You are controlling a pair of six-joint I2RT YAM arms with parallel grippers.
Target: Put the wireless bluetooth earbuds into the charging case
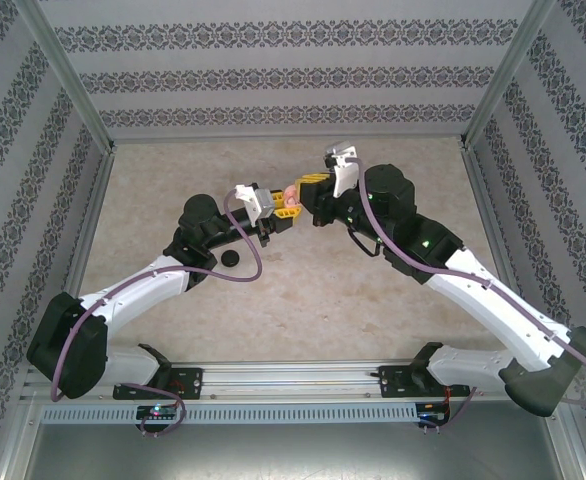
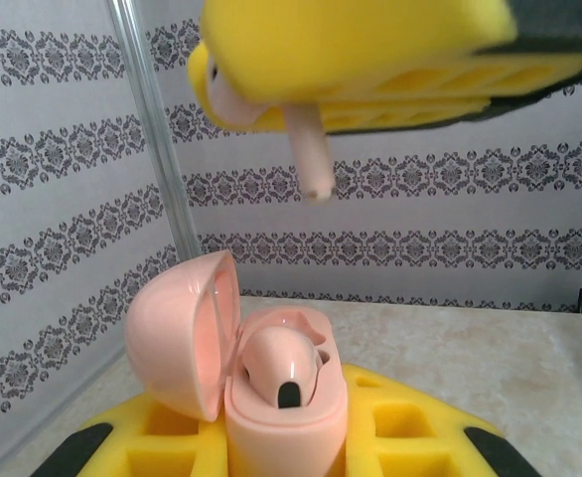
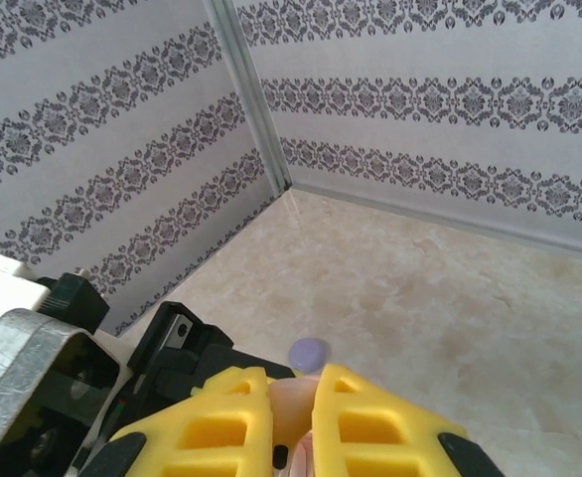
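Observation:
My left gripper is shut on the pale pink charging case, holding it upright with its lid swung open to the left. One pink earbud sits in the case; the slot beside it looks vacant. My right gripper is shut on a second pink earbud. In the left wrist view that earbud's stem hangs down from the right gripper's yellow fingers, above the case and apart from it. From above, the left gripper and right gripper meet over the table's middle with the case between them.
A black round case lies on the table beside the left arm. A small light-purple round thing lies on the table beyond the right fingertips. Patterned walls and metal posts enclose the beige table.

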